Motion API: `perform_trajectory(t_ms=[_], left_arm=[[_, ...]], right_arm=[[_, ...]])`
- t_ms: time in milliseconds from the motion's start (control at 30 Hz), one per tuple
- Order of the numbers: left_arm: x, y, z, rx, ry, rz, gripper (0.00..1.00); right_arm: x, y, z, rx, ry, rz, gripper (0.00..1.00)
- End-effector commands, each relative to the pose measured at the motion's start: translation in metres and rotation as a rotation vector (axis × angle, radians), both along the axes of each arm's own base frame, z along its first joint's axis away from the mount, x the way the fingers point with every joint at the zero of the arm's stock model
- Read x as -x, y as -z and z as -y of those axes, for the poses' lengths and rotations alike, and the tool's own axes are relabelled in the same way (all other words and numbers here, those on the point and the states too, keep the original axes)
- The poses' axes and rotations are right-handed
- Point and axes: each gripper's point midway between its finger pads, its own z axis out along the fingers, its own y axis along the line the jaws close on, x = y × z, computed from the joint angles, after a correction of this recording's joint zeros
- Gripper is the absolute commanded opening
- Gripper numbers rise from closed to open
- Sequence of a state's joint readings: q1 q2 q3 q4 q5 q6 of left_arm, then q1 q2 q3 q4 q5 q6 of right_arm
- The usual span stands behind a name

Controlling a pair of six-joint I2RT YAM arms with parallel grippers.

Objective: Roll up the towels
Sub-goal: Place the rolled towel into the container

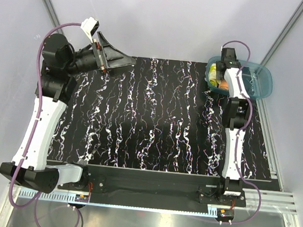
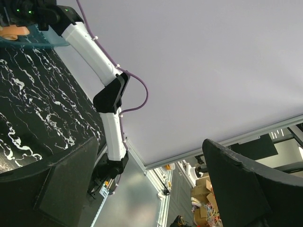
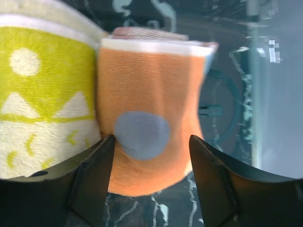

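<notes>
The right claw (image 3: 151, 139) stood wide, its dark fingers straddling the orange towel (image 3: 151, 80), a soft bundle with a round grey-blue patch. The fuzzy yellow towel (image 3: 47, 94) pressed against it. Both lay in the translucent teal bin (image 1: 261, 84) at the far right corner of the marbled black desk (image 1: 151, 119). The left claw (image 2: 150, 142) gaped wide in the air.

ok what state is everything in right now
teal bin, upright, holding both towels
yellow towel, bundled up in the bin
orange towel, bundled up, touching the yellow towel
left tool, open, holding nothing
right tool, astride the orange towel, grip unclear
</notes>
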State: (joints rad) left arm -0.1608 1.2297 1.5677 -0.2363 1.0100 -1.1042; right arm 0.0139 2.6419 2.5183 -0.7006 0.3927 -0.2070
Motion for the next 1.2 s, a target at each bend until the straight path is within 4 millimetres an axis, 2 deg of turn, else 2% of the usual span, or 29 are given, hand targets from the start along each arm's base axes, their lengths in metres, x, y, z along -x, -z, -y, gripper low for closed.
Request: perform_trajectory(t_ms=[0, 100, 333, 400, 433, 467, 500, 533, 567, 600, 633, 667, 700, 733, 767, 800, 833, 867, 900, 933, 967, 1000, 1033, 1067, 1100, 1167], left_arm=[[0.004, -0.004, -0.003, -0.003, -0.018, 0.034, 0.99], [-0.002, 0.002, -0.004, -0.013, -0.031, 0.019, 0.99], [-0.018, 0.022, -0.007, -0.077, -0.089, 0.007, 0.99], [-0.023, 0.034, -0.009, -0.107, -0.109, -0.002, 0.99], [-0.023, 0.036, -0.011, -0.115, -0.128, 0.002, 0.99], [-0.025, 0.041, -0.013, -0.124, -0.141, -0.007, 0.99], [-0.025, 0.047, -0.015, -0.140, -0.152, 0.002, 0.99], [-0.027, 0.050, -0.018, -0.153, -0.182, 0.005, 0.99], [-0.027, 0.055, -0.020, -0.170, -0.196, -0.006, 0.99], [-0.027, 0.058, -0.023, -0.187, -0.211, 0.000, 0.99], [-0.030, 0.062, -0.028, -0.221, -0.250, 0.027, 0.99], [-0.028, 0.069, -0.031, -0.249, -0.262, 0.005, 0.99], [-0.028, 0.074, -0.034, -0.280, -0.276, 0.025, 0.99], [-0.030, 0.078, -0.040, -0.306, -0.312, 0.028, 0.99], [-0.029, 0.086, -0.043, -0.333, -0.327, 0.010, 0.99], [-0.029, 0.089, -0.047, -0.362, -0.347, 0.027, 0.99], [-0.029, 0.091, -0.054, -0.384, -0.388, 0.037, 0.99], [-0.029, 0.100, -0.058, -0.408, -0.406, 0.024, 0.99], [-0.029, 0.105, -0.062, -0.435, -0.424, 0.036, 0.99], [-0.030, 0.108, -0.072, -0.464, -0.485, 0.047, 0.99], [-0.029, 0.118, -0.077, -0.494, -0.503, 0.031, 0.99], [-0.029, 0.125, -0.083, -0.529, -0.526, 0.045, 0.99], [-0.029, 0.127, -0.094, -0.561, -0.592, 0.055, 0.99], [-0.029, 0.133, -0.101, -0.593, -0.621, 0.056, 0.99], [-0.025, 0.144, -0.109, -0.637, -0.644, 0.072, 0.99], [-0.030, 0.152, -0.131, -0.691, -0.764, 0.093, 0.99]], right_arm=[[0.001, -0.089, 0.012, 0.023, 0.041, 0.154, 0.72], [0.005, -0.108, 0.011, 0.024, 0.040, 0.177, 0.77], [0.019, -0.129, 0.005, -0.032, 0.056, 0.186, 0.84], [0.023, -0.149, -0.005, -0.091, 0.042, 0.220, 0.84], [0.028, -0.151, -0.008, -0.131, 0.055, 0.227, 0.84], [0.033, -0.174, -0.014, -0.167, 0.041, 0.267, 0.84], [0.039, -0.172, -0.018, -0.190, 0.038, 0.258, 0.84], [0.042, -0.182, -0.023, -0.219, 0.036, 0.284, 0.84], [0.051, -0.208, -0.032, -0.253, 0.003, 0.329, 0.85], [0.057, -0.215, -0.036, -0.268, -0.017, 0.336, 0.85], [0.063, -0.208, -0.043, -0.315, -0.004, 0.334, 0.88], [0.076, -0.234, -0.054, -0.353, -0.035, 0.380, 0.89], [0.085, -0.220, -0.059, -0.376, -0.037, 0.344, 0.91], [0.090, -0.228, -0.065, -0.405, -0.048, 0.370, 0.94], [0.105, -0.250, -0.077, -0.441, -0.091, 0.405, 0.95], [0.115, -0.235, -0.081, -0.454, -0.090, 0.368, 0.96], [0.122, -0.239, -0.086, -0.480, -0.095, 0.383, 0.97], [0.137, -0.257, -0.094, -0.509, -0.125, 0.413, 0.98], [0.146, -0.244, -0.100, -0.530, -0.133, 0.381, 0.99], [0.153, -0.249, -0.106, -0.559, -0.152, 0.389, 1.00], [0.168, -0.262, -0.113, -0.590, -0.180, 0.412, 1.00], [0.177, -0.249, -0.119, -0.619, -0.183, 0.379, 1.00], [0.184, -0.251, -0.125, -0.651, -0.200, 0.384, 1.00], [0.199, -0.263, -0.133, -0.686, -0.238, 0.405, 1.00], [0.208, -0.249, -0.138, -0.713, -0.242, 0.372, 1.00], [0.226, -0.261, -0.148, -0.757, -0.291, 0.395, 1.00]])
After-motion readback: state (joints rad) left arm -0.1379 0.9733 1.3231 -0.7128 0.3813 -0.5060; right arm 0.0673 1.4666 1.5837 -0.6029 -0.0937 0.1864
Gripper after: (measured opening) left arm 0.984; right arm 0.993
